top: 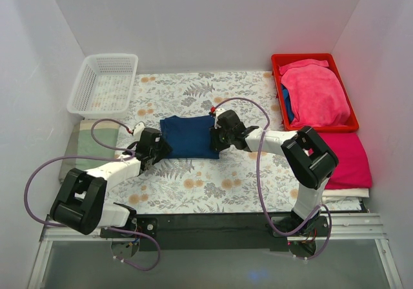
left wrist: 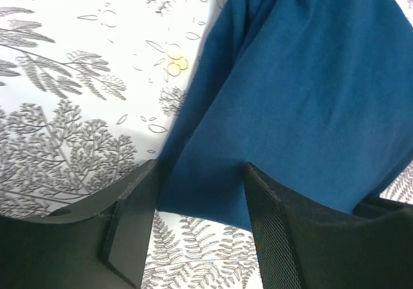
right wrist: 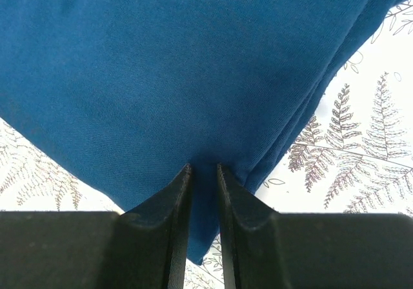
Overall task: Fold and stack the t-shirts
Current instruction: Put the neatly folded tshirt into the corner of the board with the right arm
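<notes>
Fern-printed cloth (top: 193, 186) covers the table inside a white-walled booth. From above, the navy t-shirt (top: 188, 136) lies partly folded at the middle, its long axis running side to side between the arms. At its near-left corner sits the left gripper (top: 155, 148), at its right edge the right gripper (top: 216, 136); each meets its own end, so neither is nearer. Pink t-shirts (top: 316, 95) fill a red bin (top: 303, 57) at far right, and a magenta t-shirt (top: 348, 157) lies folded in front of it.

Seen from the left wrist, the fingers (left wrist: 139, 199) stand wide apart, straddling the shirt's corner without pinching it, which the overhead view cannot show.

Seen from the right wrist, the jaws stand close together with navy cloth showing flat between them; layered edges show to one side.
</notes>
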